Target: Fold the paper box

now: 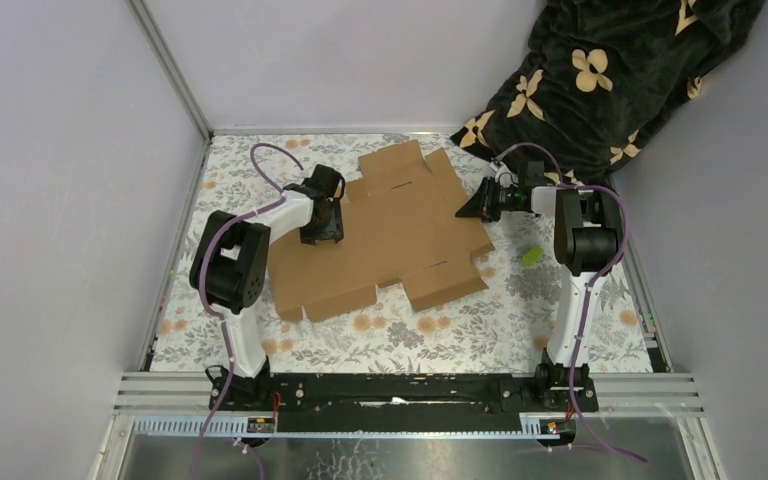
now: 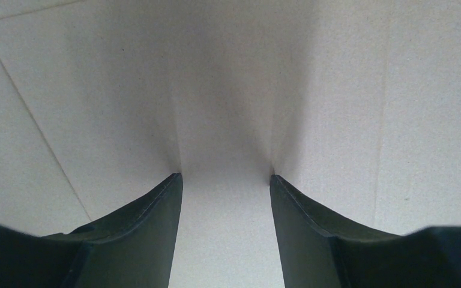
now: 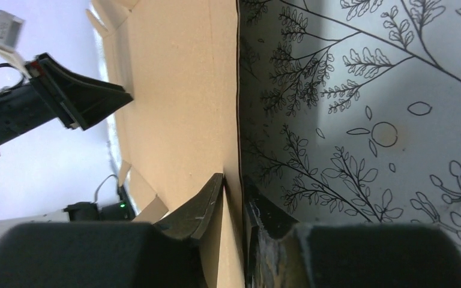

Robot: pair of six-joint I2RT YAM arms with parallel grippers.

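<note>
Soft, even light; left pincer (image 2: 225,176) casts a faint shadow on the paper box (image 2: 348,90).

The brown paper box (image 1: 390,235) lies unfolded, flaps spread.

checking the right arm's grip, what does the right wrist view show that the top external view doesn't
Only right wrist: the right fingers straddling the paper box edge, one on each face. Only top external: the whole flat sheet, a lime-green block, a dark flowered blanket. Both: the left fingers on the cardboard, the floral cloth.
</note>
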